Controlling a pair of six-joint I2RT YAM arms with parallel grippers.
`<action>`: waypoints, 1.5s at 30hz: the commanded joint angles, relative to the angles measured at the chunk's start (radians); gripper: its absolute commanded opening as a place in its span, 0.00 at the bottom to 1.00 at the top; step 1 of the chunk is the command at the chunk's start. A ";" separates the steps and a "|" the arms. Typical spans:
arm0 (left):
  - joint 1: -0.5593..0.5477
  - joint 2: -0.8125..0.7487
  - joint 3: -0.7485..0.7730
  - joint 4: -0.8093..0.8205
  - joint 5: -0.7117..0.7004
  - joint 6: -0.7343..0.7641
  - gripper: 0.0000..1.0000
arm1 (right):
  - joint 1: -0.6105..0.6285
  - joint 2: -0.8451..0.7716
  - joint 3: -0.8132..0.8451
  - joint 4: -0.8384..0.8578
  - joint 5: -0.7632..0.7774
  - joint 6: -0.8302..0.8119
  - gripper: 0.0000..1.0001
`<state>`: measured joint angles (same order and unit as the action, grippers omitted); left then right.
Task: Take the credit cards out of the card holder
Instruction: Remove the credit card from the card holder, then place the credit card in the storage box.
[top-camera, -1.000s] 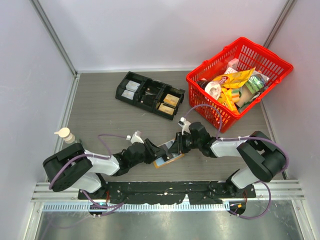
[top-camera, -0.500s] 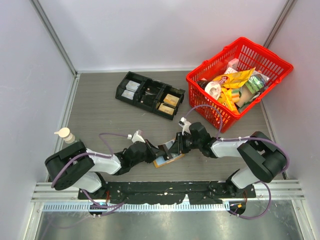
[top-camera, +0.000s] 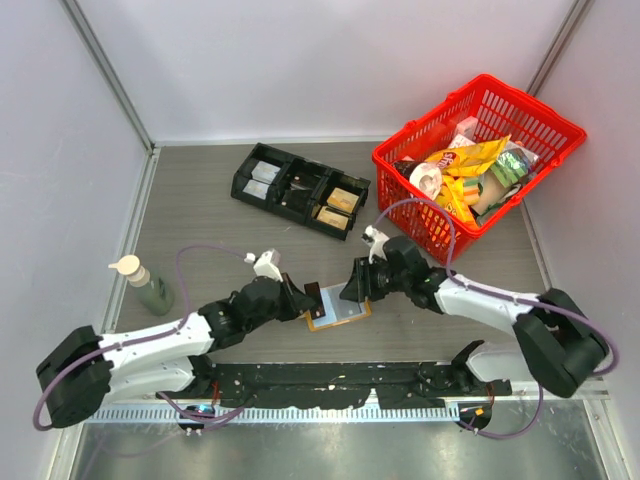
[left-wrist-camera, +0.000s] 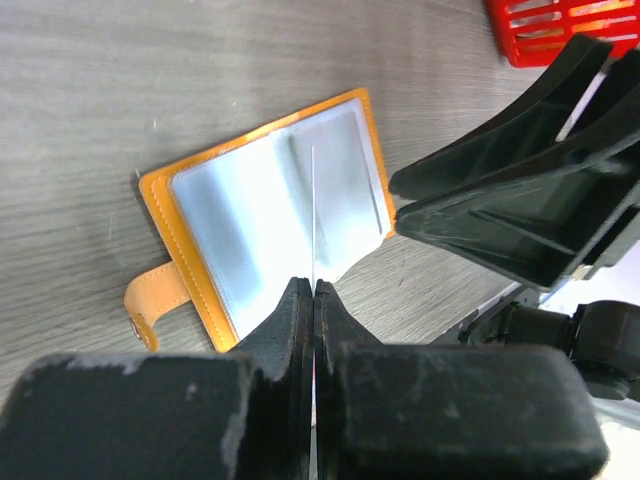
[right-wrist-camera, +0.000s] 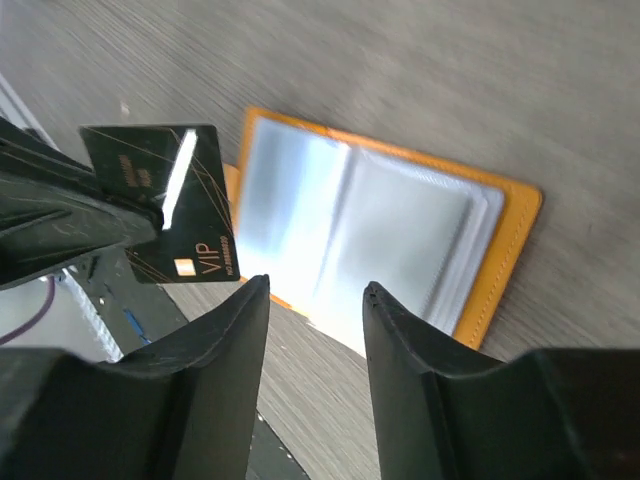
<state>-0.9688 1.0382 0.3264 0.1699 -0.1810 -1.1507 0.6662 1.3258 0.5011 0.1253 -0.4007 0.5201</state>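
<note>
Two hands: both low over the card holder (top-camera: 338, 313), one on either side of it.
Left hand (top-camera: 298, 297): at the card holder's left edge, fingers pressed tight together on a card.
Card (right-wrist-camera: 160, 200): black with thin gold lines and "VIP" printed on it. It stands on edge in the left hand's grip, out of the sleeves and above the card holder's left part. In the left wrist view it shows only as a thin pale line (left-wrist-camera: 314, 200).
Right hand (top-camera: 352, 290): over the card holder's right edge, fingers a moderate way apart with nothing between them.
Card holder: lies flat and open on the worktop (top-camera: 200, 240) near its front edge, midway between the two arms. The pale blue-grey panels face up inside an orange border, and a small orange tab (left-wrist-camera: 150, 300) sticks out from the middle of the left edge.
Bottle (top-camera: 150, 285): green body with a cream cap, well to the left of the card holder, standing upright.
Tray (top-camera: 300, 190): black with several compartments, beyond the card holder and slightly to the left, well apart from it.
Basket (top-camera: 431, 114): red plastic, beyond and to the right of the card holder, filled with snack packets (top-camera: 470, 160).
</note>
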 joint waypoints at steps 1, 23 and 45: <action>-0.002 -0.108 0.143 -0.285 -0.035 0.329 0.00 | 0.004 -0.132 0.154 -0.191 0.048 -0.116 0.51; -0.002 -0.052 0.767 -0.880 0.514 1.301 0.00 | 0.026 -0.332 0.517 -0.506 -0.398 -0.661 0.69; -0.001 0.043 0.878 -0.929 0.612 1.370 0.00 | 0.138 -0.231 0.542 -0.480 -0.414 -0.687 0.11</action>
<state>-0.9688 1.0859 1.1660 -0.7605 0.4381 0.1951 0.7994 1.0981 1.0290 -0.3920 -0.8330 -0.1738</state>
